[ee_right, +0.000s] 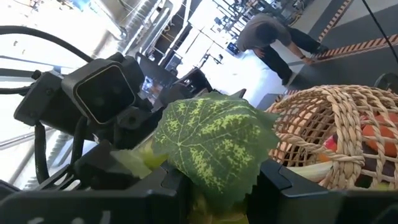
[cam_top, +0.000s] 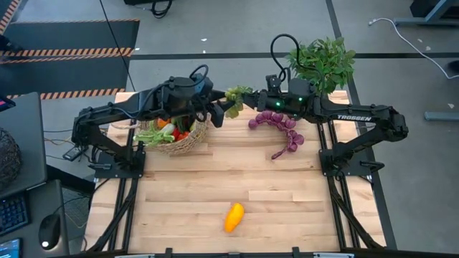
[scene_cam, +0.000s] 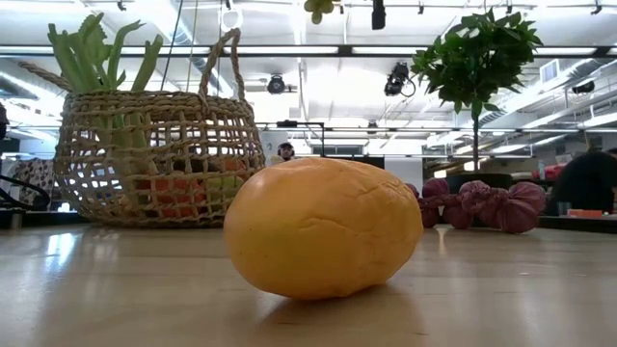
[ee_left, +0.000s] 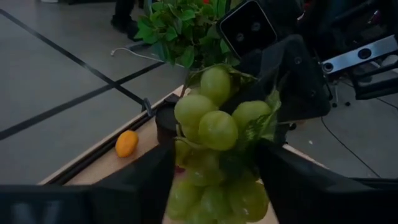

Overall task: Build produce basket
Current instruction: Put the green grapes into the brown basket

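A bunch of green grapes (cam_top: pixel 234 95) with a leaf (ee_right: pixel 211 140) hangs in the air over the table's far edge, between my two grippers. My left gripper (cam_top: pixel 219 113) comes from the left, beside the tan woven basket (cam_top: pixel 188 140). My right gripper (cam_top: pixel 247 100) comes from the right. The right one is shut on the bunch; the left one is still closing. The basket holds a leek and red and orange produce and stands on the table at the far left. A string of purple onions lies on the table at the far right. A yellow-orange fruit (cam_top: pixel 234 217) lies near the front edge. My left gripper has the lower grapes of the bunch (ee_left: pixel 214 193) between its two fingers (ee_left: pixel 146 183), coming about level from the table's left. The bunch is lifted clear of the table. My right gripper holds the leafy top end of the bunch (ee_right: pixel 208 180) between its fingers (ee_right: pixel 283 186), level from the table's right. The leaf hides the place of contact.
A leafy potted plant (cam_top: pixel 324 63) stands at the far right corner, behind my right arm. The table's middle and front hold only the yellow-orange fruit (scene_cam: pixel 323 226). A person (ee_right: pixel 267 34) stands in the room beyond the table.
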`<action>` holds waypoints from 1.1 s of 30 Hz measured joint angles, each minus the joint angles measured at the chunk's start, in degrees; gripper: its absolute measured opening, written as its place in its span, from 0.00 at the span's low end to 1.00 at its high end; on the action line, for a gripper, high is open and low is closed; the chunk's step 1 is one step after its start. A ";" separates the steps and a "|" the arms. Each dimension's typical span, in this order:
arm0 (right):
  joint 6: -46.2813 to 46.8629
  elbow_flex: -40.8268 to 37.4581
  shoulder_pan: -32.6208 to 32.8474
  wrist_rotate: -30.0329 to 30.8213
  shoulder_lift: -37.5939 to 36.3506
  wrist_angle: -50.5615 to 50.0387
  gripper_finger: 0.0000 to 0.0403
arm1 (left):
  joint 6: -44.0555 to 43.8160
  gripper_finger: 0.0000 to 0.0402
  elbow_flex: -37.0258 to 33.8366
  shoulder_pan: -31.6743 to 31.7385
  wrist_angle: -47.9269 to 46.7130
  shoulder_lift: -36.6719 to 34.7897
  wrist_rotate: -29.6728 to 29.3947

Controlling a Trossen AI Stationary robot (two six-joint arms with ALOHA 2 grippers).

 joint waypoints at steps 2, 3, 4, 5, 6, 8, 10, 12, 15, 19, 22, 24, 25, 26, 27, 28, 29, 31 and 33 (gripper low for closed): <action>0.00 0.02 0.00 -0.01 0.00 0.02 0.28 | 0.02 0.48 0.00 0.00 0.02 -0.02 0.00; 0.00 0.00 0.00 -0.01 0.00 0.00 0.28 | 0.02 0.43 0.00 0.00 0.02 -0.02 -0.01; 0.00 0.00 0.00 -0.01 0.00 -0.01 0.28 | 0.02 0.39 0.00 0.00 0.02 -0.02 0.01; 0.00 0.00 0.00 0.01 0.00 -0.01 0.28 | 0.02 0.34 0.00 0.00 0.10 -0.02 0.05; 0.00 0.00 0.00 0.01 0.00 0.03 0.28 | 0.03 0.30 0.00 0.00 0.24 -0.02 0.17; 0.00 0.00 0.00 0.01 0.00 0.01 0.28 | 0.15 0.21 0.00 -0.06 0.26 -0.02 0.19; 0.00 0.00 0.00 0.01 0.00 0.05 0.29 | 0.28 0.13 0.00 -0.07 0.32 -0.04 0.22; -0.43 0.00 -0.04 -0.14 0.00 0.43 0.30 | 1.15 0.05 0.00 -0.04 0.33 -0.22 0.22; -1.79 0.00 -0.04 -0.73 -0.15 0.82 0.34 | 2.13 0.03 0.00 0.04 0.40 -0.49 0.25; -2.74 0.00 -0.02 -1.88 -0.71 0.86 0.45 | 2.57 0.04 -0.02 0.73 0.14 -1.29 0.22; -2.91 0.00 -0.08 -2.78 -1.21 0.81 0.54 | 2.60 0.02 -0.05 1.66 -1.49 -2.69 -0.03; -2.93 0.00 -0.41 -4.69 -1.49 0.49 0.60 | 2.67 0.01 0.03 2.62 -2.34 -3.97 -0.20; -2.96 0.00 -0.59 -5.78 -1.54 0.53 0.62 | 2.94 0.02 -0.06 3.13 -3.70 -4.56 -0.40; -2.99 0.00 -0.85 -7.11 -1.63 0.54 0.64 | 3.14 0.02 -0.05 3.50 -3.94 -5.05 -0.60; -2.97 0.00 -1.18 -8.43 -1.77 0.41 0.65 | 3.20 0.02 -0.03 3.97 -4.14 -5.57 -0.68; -2.84 0.00 -1.42 -9.39 -1.88 0.45 0.67 | 3.23 0.02 -0.04 4.58 -5.43 -6.39 -0.72; -2.67 0.00 -1.49 -9.99 -1.99 0.70 0.68 | 3.36 0.02 -0.07 5.16 -6.96 -7.20 -0.79; -2.60 0.00 -1.82 -11.36 -2.35 0.68 0.69 | 3.65 0.01 -0.02 5.82 -7.75 -8.66 -0.86; -2.61 0.00 -1.97 -11.72 -2.51 0.80 0.70 | 3.65 0.01 -0.04 6.56 -11.02 -10.50 -1.21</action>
